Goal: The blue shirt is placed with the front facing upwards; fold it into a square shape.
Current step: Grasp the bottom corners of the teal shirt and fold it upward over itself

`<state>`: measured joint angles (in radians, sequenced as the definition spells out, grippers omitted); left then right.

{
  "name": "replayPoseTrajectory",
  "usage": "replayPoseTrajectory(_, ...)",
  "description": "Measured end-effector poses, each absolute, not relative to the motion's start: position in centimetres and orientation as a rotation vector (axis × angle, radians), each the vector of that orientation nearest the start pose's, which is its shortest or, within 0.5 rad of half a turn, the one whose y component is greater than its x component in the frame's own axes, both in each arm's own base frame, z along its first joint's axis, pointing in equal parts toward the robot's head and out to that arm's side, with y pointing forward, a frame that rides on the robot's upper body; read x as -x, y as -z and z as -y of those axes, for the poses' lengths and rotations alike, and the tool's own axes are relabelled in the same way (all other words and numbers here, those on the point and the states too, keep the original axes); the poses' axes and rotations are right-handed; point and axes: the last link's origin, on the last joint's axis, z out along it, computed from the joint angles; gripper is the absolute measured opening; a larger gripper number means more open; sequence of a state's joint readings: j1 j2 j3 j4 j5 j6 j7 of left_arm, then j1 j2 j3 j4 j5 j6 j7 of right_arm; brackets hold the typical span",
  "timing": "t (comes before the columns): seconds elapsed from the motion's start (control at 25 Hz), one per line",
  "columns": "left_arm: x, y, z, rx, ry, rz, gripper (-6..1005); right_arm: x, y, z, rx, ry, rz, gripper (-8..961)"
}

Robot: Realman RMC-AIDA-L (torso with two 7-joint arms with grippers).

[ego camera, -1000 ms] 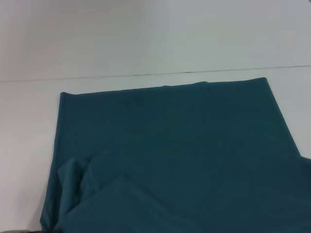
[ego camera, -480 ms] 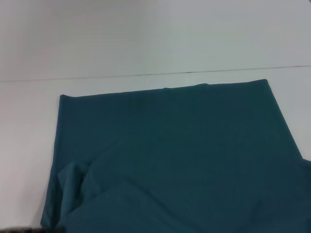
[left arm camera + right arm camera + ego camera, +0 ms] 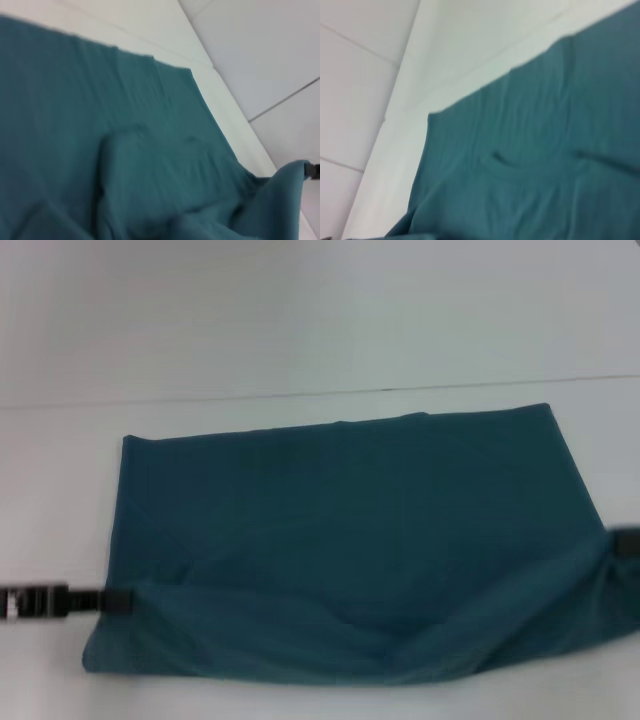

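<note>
Near tabletop front edge: blue shirt [image 3: 340, 540] hem lifted | left gripper [image 3: 112, 601] and right gripper [image 3: 624, 542] clamp its corners | advise level, even carry toward far edge

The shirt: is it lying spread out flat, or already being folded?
Being folded. The shirt's near edge is lifted between the left gripper and right gripper, doubling over the flat far part.
</note>
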<state>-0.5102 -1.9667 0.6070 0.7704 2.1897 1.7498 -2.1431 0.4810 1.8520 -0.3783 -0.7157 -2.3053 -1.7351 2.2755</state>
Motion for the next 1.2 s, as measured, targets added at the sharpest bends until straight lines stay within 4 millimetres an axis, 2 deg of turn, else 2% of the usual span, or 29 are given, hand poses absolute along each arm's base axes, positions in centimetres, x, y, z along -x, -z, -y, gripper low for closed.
replayPoseTrajectory(0.2,27.8,-6.8,-34.1,2.528,0.539,1.537,19,-32.6,-12.2,-33.8,2.147,-0.616,-1.771,58)
replayPoseTrajectory(0.6,27.3,-6.7,-37.7,2.405,0.535,1.489,18,-31.4,-13.1,-37.1,2.030,-0.745,-1.701,58)
replayPoseTrajectory(1.2,27.5,-6.8,-40.6,2.261,0.539,1.437,19,-32.1,-13.1,-38.6,1.915,-0.798,-1.692,58)
